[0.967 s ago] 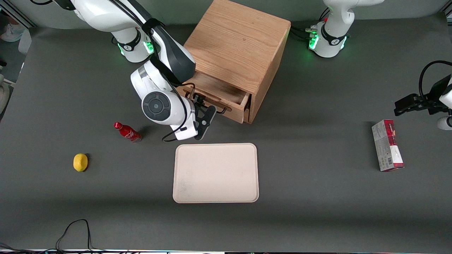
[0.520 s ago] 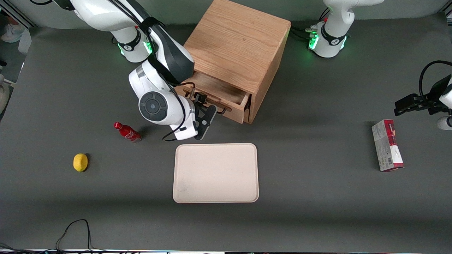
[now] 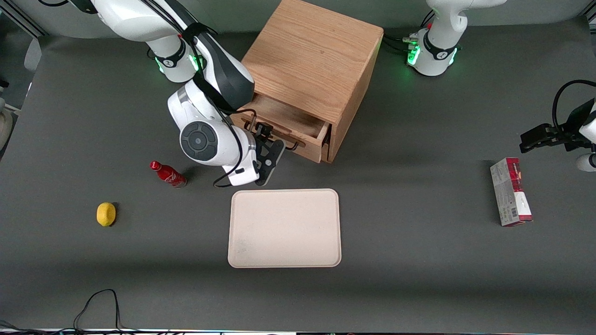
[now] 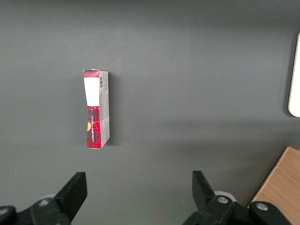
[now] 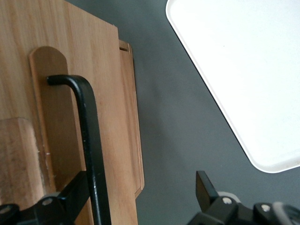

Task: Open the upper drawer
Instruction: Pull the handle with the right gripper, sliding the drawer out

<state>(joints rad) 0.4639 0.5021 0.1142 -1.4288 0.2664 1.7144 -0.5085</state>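
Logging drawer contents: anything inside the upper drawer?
The upper drawer stands part open; its exposed floor is bare wood. The rest is under the cabinet. The gripper is at its handle.

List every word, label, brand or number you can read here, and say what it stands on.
None can be read.
Red bottle: white script, too small to read.
Red and white box: barcode and print, too blurred.
Upper drawer, at whose handle the gripper sits: no text.
Tray, lemon: no text.
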